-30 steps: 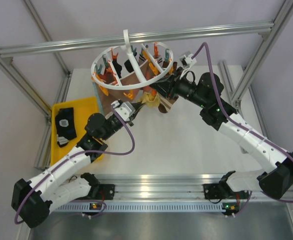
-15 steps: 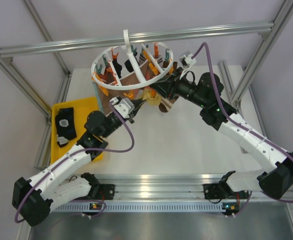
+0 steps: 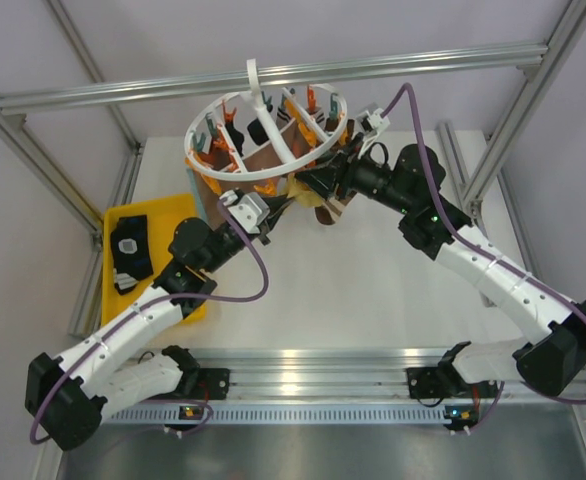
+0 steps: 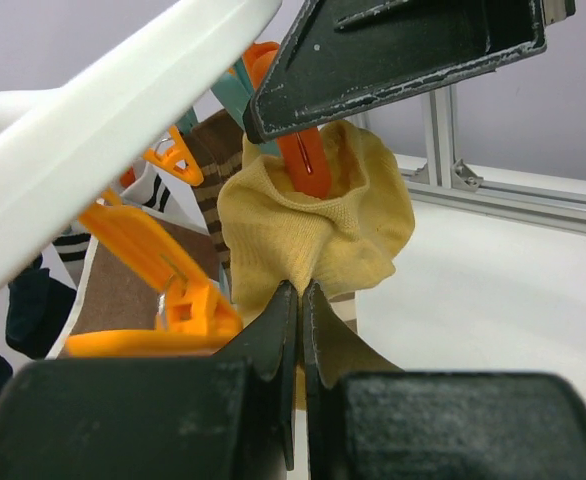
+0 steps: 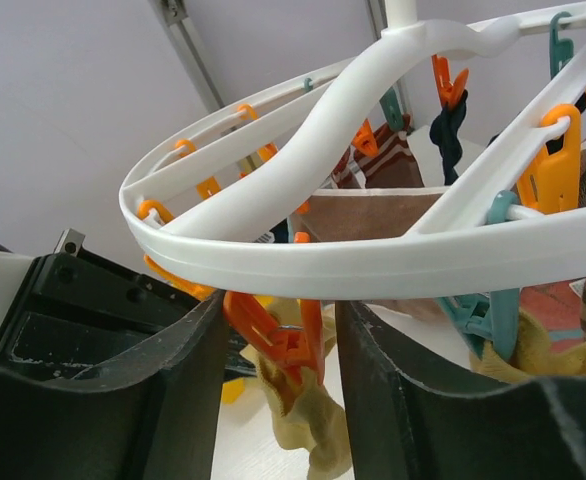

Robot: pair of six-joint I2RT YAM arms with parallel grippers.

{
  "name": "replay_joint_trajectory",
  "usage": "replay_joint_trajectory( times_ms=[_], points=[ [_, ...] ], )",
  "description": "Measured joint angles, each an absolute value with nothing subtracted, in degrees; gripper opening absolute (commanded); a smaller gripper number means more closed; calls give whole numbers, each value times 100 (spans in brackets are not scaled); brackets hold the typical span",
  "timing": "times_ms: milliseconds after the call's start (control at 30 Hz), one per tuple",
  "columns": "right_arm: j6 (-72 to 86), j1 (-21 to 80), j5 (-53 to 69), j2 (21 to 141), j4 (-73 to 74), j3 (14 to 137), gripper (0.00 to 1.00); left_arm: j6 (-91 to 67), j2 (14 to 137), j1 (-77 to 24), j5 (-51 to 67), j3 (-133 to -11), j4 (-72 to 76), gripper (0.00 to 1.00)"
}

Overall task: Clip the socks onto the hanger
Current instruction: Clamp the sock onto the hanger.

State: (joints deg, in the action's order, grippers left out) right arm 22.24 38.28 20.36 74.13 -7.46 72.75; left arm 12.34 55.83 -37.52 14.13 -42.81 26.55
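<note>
Several socks (image 5: 373,215) clipped on hanger (image 3: 268,130), far edge. I logged left gripper (image 4: 298,300) pinching yellow sock (image 4: 323,230); right gripper (image 5: 278,310) straddling orange clip (image 5: 273,338), squeeze untellable. Dark sock (image 3: 131,250) lay in tray (image 3: 168,212), left edge, unclipped.

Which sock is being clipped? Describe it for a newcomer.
Find the round white hanger at top centre of the overhead view. Under its near rim, the left hand pinches a yellow sock whose top meets an orange clip. Unlike the brown sock and striped sock beside it, it is plain mustard and in a hand's grip.
</note>
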Motion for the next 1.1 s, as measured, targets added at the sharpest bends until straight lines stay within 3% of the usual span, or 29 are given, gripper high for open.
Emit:
replay_joint_trajectory(
  times_ms=[67, 200, 333, 500, 667, 867, 1000, 1100],
  points=[
    [2226, 3809, 2058, 7432, -733, 7275, 47, 1229, 5596, -3752, 1413, -4322, 2606, 5],
    [2231, 3771, 2078, 7441, -716, 7275, 47, 1197, 5621, -3752, 1435, -4412, 2473, 25],
    [2237, 3640, 2108, 7441, -681, 7275, 47, 1162, 5579, -3752, 1518, -4495, 2161, 33],
    [2259, 3339, 2156, 7441, -663, 7275, 46, 1116, 5236, -3756, 1557, -4495, 1509, 33],
    [2163, 3046, 2287, 7439, -663, 7273, 48, 934, 4497, -3756, 1490, -4495, 781, 41],
    [1885, 2790, 2469, 7330, -652, 7153, 51, 666, 3876, -3756, 1164, -4495, 108, 42],
    [1658, 2731, 2593, 7199, -561, 7041, 57, 585, 3841, -3756, 928, -4495, -67, 43],
    [1494, 2714, 2663, 7063, -414, 7006, 70, 585, 3975, -3756, 781, -4515, -119, 42]
  ],
)
